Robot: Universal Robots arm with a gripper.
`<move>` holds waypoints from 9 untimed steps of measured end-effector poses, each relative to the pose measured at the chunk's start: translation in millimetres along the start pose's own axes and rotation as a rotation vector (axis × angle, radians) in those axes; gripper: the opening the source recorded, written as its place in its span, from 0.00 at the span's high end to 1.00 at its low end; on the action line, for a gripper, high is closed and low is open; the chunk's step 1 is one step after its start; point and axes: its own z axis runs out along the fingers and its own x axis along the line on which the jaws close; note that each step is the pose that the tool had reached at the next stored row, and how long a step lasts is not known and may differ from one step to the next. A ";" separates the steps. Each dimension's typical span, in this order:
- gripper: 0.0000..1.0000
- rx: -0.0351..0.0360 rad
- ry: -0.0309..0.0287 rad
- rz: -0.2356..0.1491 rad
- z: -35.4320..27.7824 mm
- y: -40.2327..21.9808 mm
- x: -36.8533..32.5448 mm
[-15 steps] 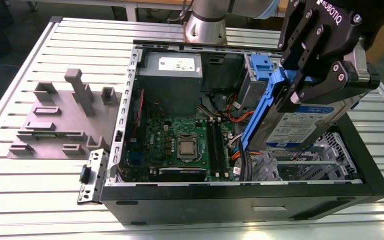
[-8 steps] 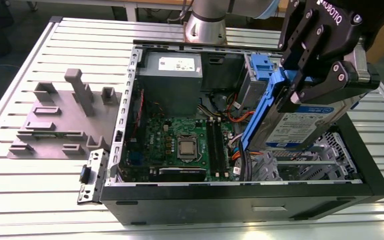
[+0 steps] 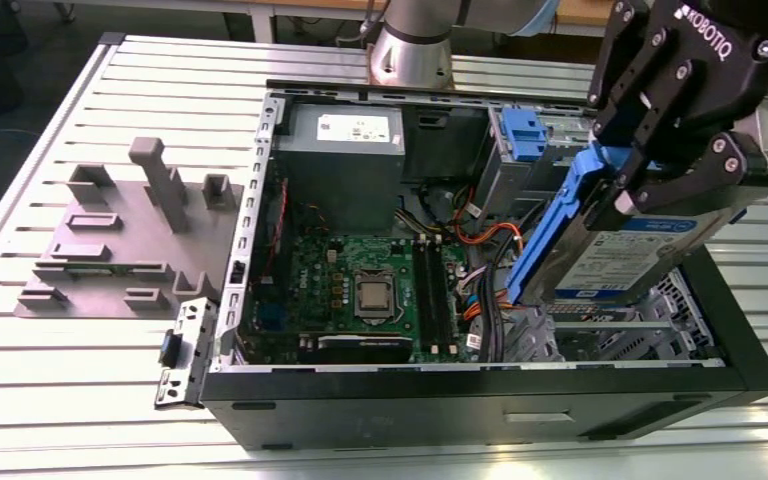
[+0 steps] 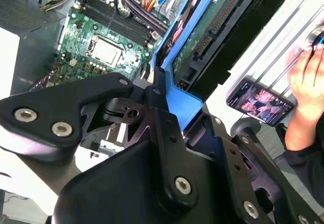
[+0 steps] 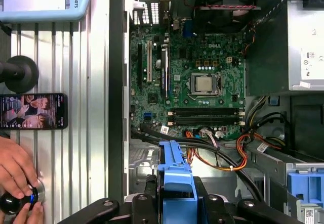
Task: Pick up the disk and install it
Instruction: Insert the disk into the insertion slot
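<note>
One ribbed metal worktop (image 3: 64,330) carries a grey moulded fixture (image 3: 117,240) and an open black computer case (image 3: 491,400), its green motherboard (image 3: 357,280) exposed. Inside: grey power supply (image 3: 344,150), blue bracket (image 3: 524,135), orange cables (image 5: 238,155). End effector (image 3: 644,185) clamped on the disk (image 3: 638,255), held tilted above the case's drive cage. Beside the case lie a phone (image 5: 33,111) and a person's hand (image 5: 17,166).
</note>
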 end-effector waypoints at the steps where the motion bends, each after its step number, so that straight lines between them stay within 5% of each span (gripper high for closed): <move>1: 0.64 0.0000 -0.0003 0.000 0.3 -2.2 0.3; 7: 0.64 0.0000 -0.0001 0.000 1.6 -19.0 0.1; 9: 0.64 0.0000 -0.0001 0.000 2.2 -20.5 -0.1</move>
